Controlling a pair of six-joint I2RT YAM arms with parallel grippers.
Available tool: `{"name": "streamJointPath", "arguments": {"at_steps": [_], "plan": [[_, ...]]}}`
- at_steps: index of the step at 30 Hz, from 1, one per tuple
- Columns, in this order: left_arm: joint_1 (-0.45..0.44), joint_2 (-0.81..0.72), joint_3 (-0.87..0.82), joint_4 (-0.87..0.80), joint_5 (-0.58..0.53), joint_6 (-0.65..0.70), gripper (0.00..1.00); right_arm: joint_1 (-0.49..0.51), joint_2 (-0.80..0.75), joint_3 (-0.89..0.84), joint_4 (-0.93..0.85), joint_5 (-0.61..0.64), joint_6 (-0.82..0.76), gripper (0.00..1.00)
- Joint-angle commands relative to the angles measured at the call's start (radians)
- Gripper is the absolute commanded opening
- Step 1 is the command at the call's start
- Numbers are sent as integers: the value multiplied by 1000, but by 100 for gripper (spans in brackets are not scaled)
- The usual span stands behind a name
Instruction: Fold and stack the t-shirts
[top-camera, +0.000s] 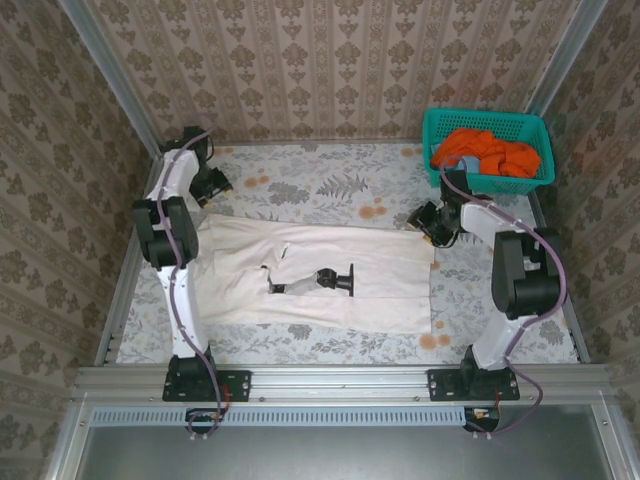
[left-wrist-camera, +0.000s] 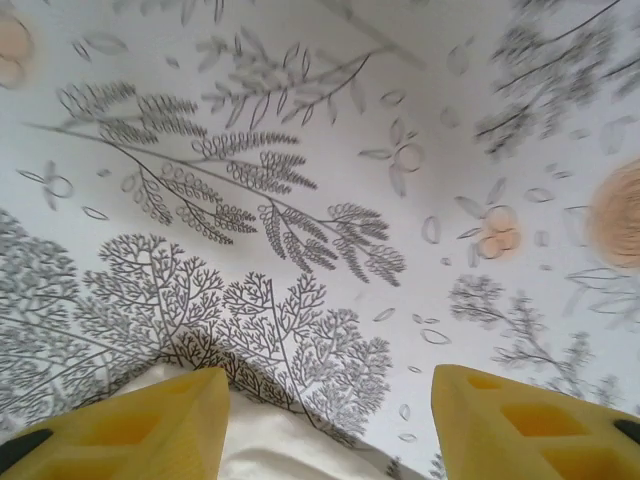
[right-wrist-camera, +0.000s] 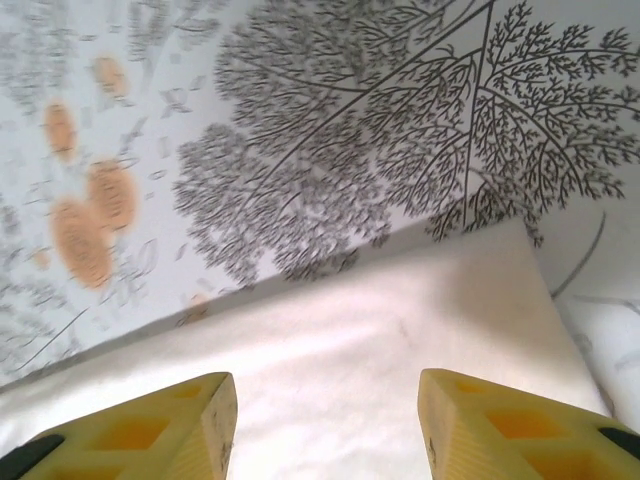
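The large cream-white short-sleeved cloth t-shirt (top-camera: 320, 275) lies spread flat across the leaf-printed desk (top-camera: 320, 165). Bright orange shirts (top-camera: 490, 152) sit in the teal plastic lattice basket (top-camera: 480, 114). The left fingers (left-wrist-camera: 150, 420) and right fingers (right-wrist-camera: 150, 420) are both part open at its far corners. They should probably descend together, pinch the hem fully, then lift evenly so the fold lands straight.

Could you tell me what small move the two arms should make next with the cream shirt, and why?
Probably lower both and pinch the far edge, ready to fold it toward the near side. The cream shirt lies spread flat; the left gripper and right gripper hang open over its two far corners, gripping nothing.
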Motion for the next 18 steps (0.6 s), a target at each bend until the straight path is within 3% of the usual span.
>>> {"name": "streamJointPath", "arguments": {"at_steps": [1, 5, 10, 13, 18], "plan": [[-17, -152, -72, -38, 2, -53, 56, 40, -95, -42, 0, 6, -28, 53], [-60, -317, -347, 58, 67, -179, 48, 128, -158, -83, -60, -8, -68, 56], [-118, -409, -606, 147, 36, -302, 45, 259, -199, -105, -156, -19, -124, 56], [-133, -338, -592, 131, 16, -293, 44, 323, -218, -117, -173, -26, -128, 55], [-161, -138, -431, 57, -17, -268, 41, 364, -253, -124, -210, -24, -114, 55]]}}
